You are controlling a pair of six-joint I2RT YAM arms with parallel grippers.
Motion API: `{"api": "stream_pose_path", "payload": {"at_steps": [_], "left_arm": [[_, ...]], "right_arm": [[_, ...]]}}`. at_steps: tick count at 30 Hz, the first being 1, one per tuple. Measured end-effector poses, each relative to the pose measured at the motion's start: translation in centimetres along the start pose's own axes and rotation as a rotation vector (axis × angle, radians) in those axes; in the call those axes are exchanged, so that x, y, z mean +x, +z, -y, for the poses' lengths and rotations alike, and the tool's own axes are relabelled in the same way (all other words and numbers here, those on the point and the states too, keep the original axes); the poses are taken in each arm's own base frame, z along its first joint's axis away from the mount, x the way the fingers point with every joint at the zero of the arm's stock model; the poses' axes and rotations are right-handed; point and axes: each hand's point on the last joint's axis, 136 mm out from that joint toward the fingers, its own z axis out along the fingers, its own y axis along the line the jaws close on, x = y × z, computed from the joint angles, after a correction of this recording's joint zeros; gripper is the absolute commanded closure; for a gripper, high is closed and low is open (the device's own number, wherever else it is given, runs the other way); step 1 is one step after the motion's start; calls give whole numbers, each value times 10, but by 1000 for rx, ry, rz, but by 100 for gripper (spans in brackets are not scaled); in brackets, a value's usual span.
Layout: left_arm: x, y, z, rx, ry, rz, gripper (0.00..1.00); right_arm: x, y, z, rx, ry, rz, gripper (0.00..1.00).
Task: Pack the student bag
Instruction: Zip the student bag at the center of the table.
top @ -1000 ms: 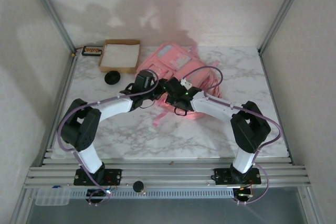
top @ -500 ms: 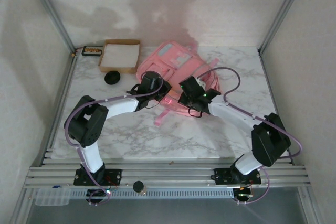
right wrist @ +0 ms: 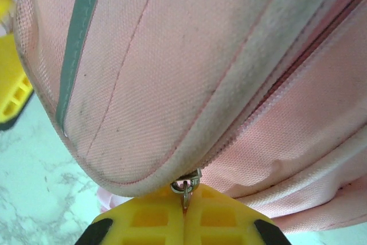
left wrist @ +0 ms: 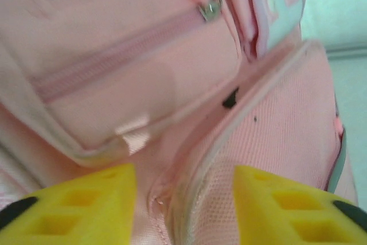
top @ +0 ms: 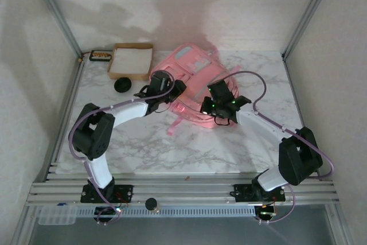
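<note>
Pink floppy student bag [top: 192,76] sits just beside the cardboard box [top: 132,60]. Its zip pull [right wrist: 186,186] is pinched, I think, by the right end effector [right wrist: 184,207]; the left end effector [left wrist: 183,199] gapes halfway at a seam. Fabric sags, so grab pulls.

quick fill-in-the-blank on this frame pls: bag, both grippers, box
1. The student bag is mostly ____ in colour.
2. The right gripper is ____ on the bag's metal zipper pull.
3. The left gripper is ____, its yellow fingers on either side of a bag seam.
4. In the top view the cardboard box lies to the bag's ____.

Missing words: pink; shut; open; left
</note>
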Motion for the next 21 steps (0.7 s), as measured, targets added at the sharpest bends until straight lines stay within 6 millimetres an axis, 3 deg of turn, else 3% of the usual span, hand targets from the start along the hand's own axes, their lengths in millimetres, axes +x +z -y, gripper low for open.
{"api": "stream_pose_path", "payload": {"at_steps": [2, 5, 8, 10, 13, 19, 21], "left_arm": [[7, -12, 1, 13, -36, 4, 46], [44, -26, 19, 80, -98, -42, 52], [83, -28, 31, 138, -165, -106, 54], [98, -25, 30, 129, -212, -131, 57], [103, -18, 25, 111, -276, -112, 71], [93, -16, 23, 96, -348, -26, 98], [92, -16, 24, 96, -350, -8, 100]], "right_arm": [[2, 0, -1, -11, -12, -13, 100], [4, 0, -3, -30, -25, -29, 100], [7, 2, -3, -42, -40, -43, 100], [8, 2, -3, -46, -48, -47, 100], [8, 2, -3, -47, -61, -48, 100], [9, 1, 0, -34, -76, -56, 100], [8, -1, 0, -26, -88, -54, 100]]}}
